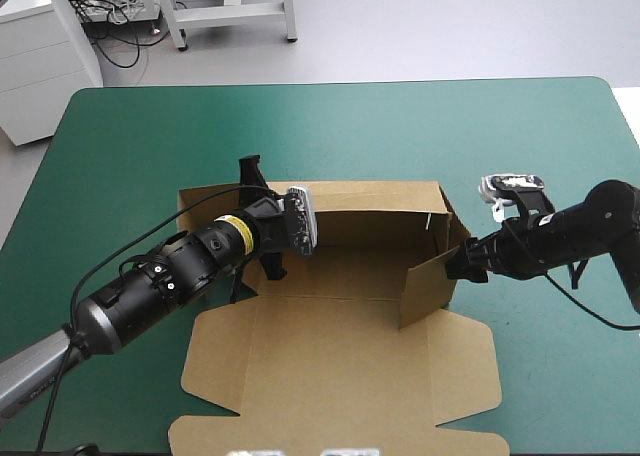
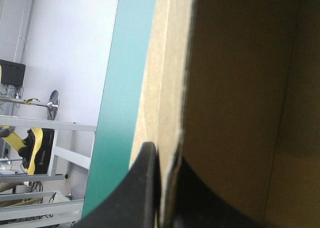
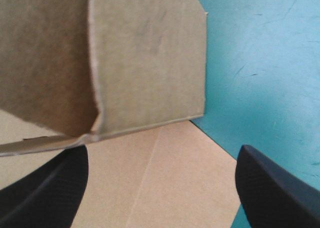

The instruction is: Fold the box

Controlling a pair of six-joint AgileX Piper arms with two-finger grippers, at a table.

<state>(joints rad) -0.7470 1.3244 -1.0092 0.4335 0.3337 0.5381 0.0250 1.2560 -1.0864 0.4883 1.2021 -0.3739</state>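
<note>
I see box plain brown all over; cut edges paler, inside of raised wall darker in shade. Under it, table cover teal-green, plain, faint dark scuffs near right gripper. Its fingers black, fine dotted texture. Also black: left gripper, smooth on my feed. Black left arm, one yellow band near wrist, grey toward base.

Count on the bench: one brown box. Two grippers: one left gripper, one right gripper. Two black fingers on each, four in all. One teal-green table.
</note>
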